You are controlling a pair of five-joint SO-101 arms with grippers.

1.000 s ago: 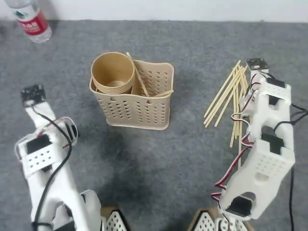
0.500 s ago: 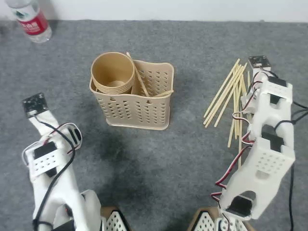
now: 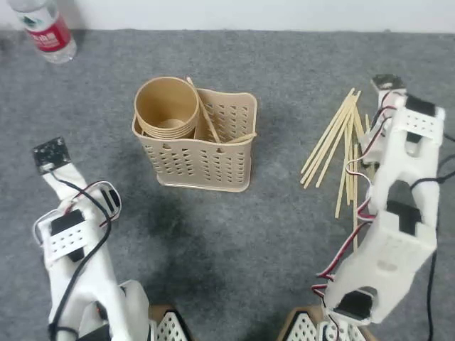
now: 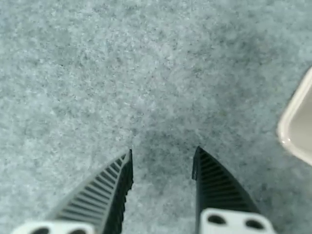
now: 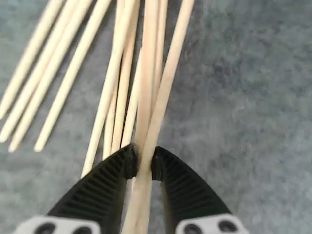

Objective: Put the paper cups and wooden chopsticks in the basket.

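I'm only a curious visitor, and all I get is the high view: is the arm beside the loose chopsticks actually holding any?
Observer: Yes. The right wrist view shows the right end effector shut on wooden chopsticks, pinched between its tips.
Operator: One stick or several?
Observer: More than one seems to run between the tips, but I cannot tell the exact count. Others lie loose beside them on the carpet.
Operator: And the other arm?
Observer: The left end effector is open above bare carpet, with nothing between its tips.
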